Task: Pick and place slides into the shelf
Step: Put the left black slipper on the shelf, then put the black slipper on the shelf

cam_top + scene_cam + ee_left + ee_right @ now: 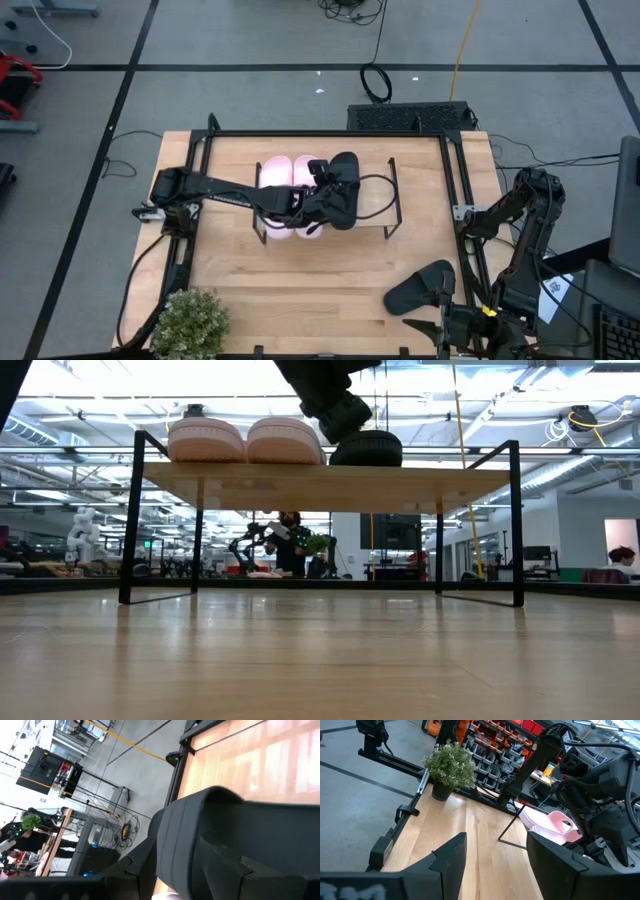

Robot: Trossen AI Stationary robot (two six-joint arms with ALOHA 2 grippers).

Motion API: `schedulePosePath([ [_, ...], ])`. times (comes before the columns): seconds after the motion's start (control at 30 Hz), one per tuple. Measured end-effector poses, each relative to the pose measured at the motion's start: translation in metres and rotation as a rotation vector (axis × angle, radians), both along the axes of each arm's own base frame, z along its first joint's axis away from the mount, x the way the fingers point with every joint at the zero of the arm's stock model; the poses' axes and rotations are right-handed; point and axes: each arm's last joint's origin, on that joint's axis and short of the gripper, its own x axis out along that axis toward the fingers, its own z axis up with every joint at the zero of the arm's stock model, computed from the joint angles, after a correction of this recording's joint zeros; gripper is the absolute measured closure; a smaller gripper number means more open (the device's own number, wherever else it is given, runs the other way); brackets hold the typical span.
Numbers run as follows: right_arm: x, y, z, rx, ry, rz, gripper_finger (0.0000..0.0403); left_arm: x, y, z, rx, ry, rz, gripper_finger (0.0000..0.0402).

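I'm setting a black slide sandal [343, 185] beside the pink pair [287, 178] on the low wooden shelf [320, 484], left gripper [322, 197] jaws clamped on it; right gripper [495, 865] jaws apart, idling.

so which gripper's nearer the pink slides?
Left. The left gripper is over the shelf, right beside the pink slides, on a black slide. The right gripper waits at the table's near-right corner.

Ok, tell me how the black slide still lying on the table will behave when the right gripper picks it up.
The black slide looks like moulded foam, so it is probably light for its size. Its wide strap and thick sole suggest that it would flex a little rather than flop. It lies flat near the right gripper, so it is unlikely to roll, though a push might slide it on the smooth table.
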Motion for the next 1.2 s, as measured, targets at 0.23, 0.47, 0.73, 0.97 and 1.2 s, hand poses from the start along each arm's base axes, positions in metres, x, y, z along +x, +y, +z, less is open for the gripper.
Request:
schedulePosePath([
  [0.23, 0.000, 0.000, 0.000, 0.000, 0.000, 0.000, 0.0204, 0.003, -0.010, 0.021, 0.003, -0.062, -0.012, 0.0249],
  [0.47, 0.000, 0.002, -0.001, 0.000, 0.044, 0.064, 0.0204, -0.003, -0.033, 0.052, 0.080, -0.048, 0.021, 0.0249],
  [0.73, 0.014, -0.002, 0.001, -0.034, 0.063, 0.080, 0.0204, -0.018, -0.068, 0.089, 0.133, -0.050, -0.001, 0.0250],
  [0.97, 0.035, -0.015, 0.001, -0.082, 0.071, 0.015, 0.0204, -0.039, -0.086, 0.111, 0.183, -0.014, 0.029, 0.0249],
  [1.2, 0.052, -0.026, 0.000, 0.004, 0.102, 0.002, 0.0204, -0.072, -0.095, 0.126, 0.159, -0.034, 0.050, 0.0249],
])
